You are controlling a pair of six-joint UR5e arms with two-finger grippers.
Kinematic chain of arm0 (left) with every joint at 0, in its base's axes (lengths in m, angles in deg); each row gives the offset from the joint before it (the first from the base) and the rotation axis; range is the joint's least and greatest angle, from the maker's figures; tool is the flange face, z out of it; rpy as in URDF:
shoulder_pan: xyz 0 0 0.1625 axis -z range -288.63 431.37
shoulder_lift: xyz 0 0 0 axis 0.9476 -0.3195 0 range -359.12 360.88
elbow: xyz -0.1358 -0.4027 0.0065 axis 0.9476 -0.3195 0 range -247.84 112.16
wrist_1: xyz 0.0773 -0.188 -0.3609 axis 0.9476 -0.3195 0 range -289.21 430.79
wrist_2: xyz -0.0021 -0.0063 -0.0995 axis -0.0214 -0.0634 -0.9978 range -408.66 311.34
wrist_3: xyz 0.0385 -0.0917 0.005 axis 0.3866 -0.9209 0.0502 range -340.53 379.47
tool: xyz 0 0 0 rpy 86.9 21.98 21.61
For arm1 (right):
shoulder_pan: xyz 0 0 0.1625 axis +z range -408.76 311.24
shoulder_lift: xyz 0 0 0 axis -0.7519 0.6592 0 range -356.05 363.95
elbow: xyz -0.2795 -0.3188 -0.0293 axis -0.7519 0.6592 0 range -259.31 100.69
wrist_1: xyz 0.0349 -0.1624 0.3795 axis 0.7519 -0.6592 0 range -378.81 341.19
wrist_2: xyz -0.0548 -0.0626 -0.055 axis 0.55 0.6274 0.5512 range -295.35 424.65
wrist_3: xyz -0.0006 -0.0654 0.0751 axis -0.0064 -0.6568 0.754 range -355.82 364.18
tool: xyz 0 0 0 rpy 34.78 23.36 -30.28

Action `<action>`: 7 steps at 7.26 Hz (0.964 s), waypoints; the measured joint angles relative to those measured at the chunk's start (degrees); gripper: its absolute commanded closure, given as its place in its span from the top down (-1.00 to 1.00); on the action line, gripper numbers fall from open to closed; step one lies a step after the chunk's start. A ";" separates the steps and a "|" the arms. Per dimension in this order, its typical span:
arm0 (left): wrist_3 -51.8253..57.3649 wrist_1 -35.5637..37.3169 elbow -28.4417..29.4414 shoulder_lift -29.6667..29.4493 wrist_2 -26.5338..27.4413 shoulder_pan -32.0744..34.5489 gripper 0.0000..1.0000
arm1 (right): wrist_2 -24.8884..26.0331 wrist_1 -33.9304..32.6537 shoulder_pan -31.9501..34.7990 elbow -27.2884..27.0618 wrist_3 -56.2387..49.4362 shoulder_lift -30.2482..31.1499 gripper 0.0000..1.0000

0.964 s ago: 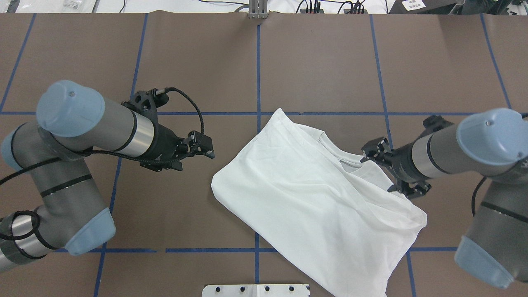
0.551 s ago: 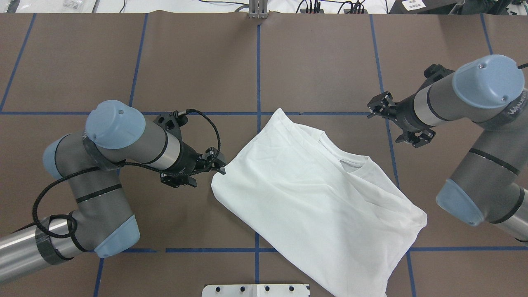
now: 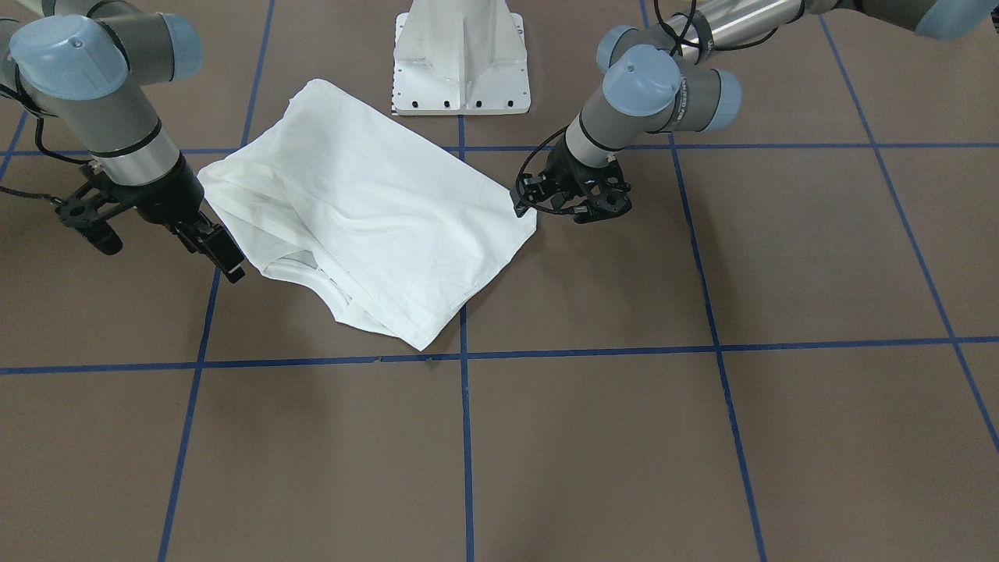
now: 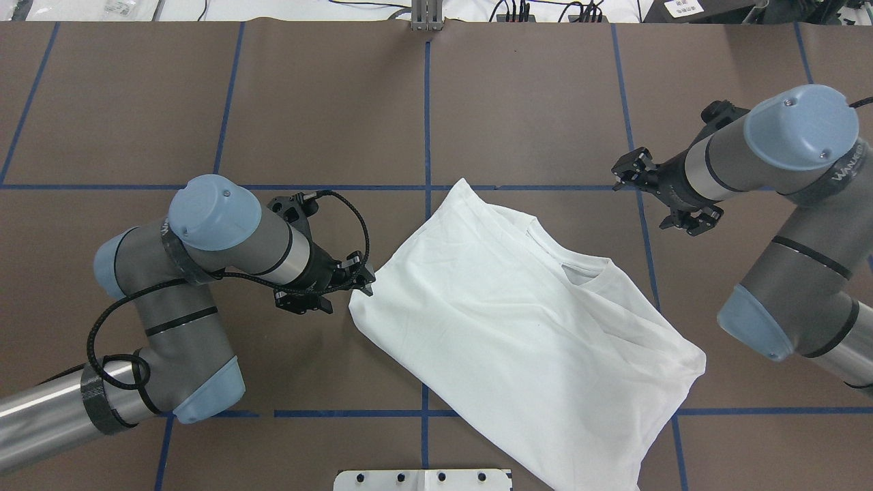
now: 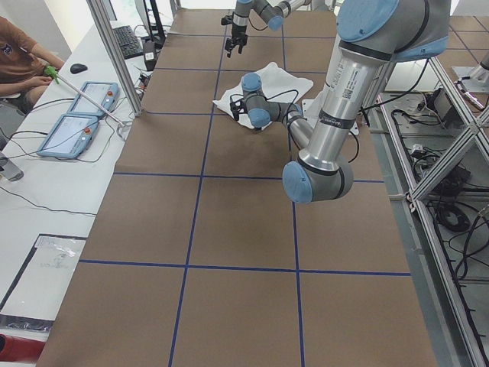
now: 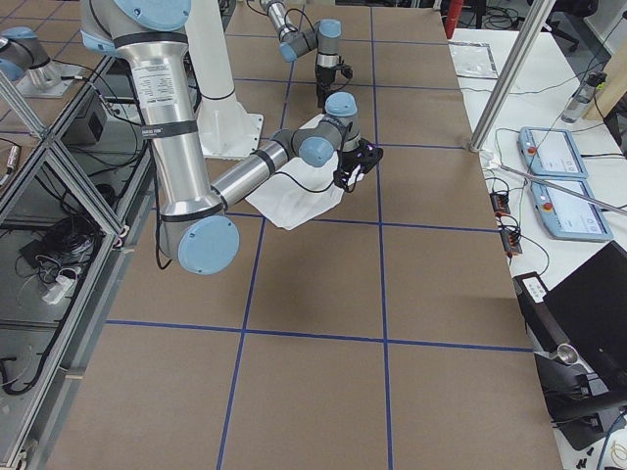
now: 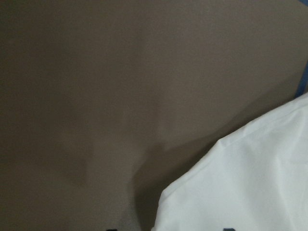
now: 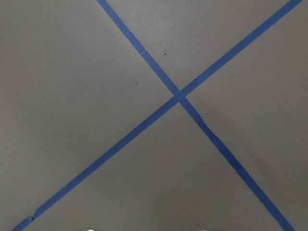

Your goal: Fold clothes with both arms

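Observation:
The white shirt [image 4: 518, 327] lies folded and flat, slanting across the table's middle, its ribbed collar [image 4: 580, 269] facing the right arm. It also shows in the front view [image 3: 367, 211]. My left gripper [image 4: 365, 283] is low at the shirt's left corner, and that corner [image 7: 250, 183] fills the lower right of the left wrist view. Its jaws stand apart with nothing held. In the front view the left gripper [image 3: 521, 204] hovers just above that corner. My right gripper [image 4: 624, 174] hangs open above the table, away from the shirt, over a blue tape cross [image 8: 179, 95].
The white pedestal base [image 3: 460, 62] stands at the robot's edge, just behind the shirt. Blue tape lines grid the brown table top [image 4: 327, 102]. A person [image 5: 23, 53] sits at a side bench with two pendants [image 5: 76, 115].
My right gripper moved away from the collar. The left arm swung in and down to the shirt's left corner. The shirt stayed put.

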 measured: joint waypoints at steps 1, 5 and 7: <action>-0.02 0.00 0.28 -0.15 0.03 -0.33 0.03 | 0.01 0.14 0.00 0.23 -0.01 -0.01 1.00; 0.11 -0.72 1.06 -0.22 0.04 -1.26 -0.10 | 0.14 0.24 -0.08 0.95 0.05 0.00 1.00; 0.21 -0.81 1.49 -0.22 0.07 -1.51 -0.99 | 0.19 0.24 -0.09 1.31 0.05 0.03 1.00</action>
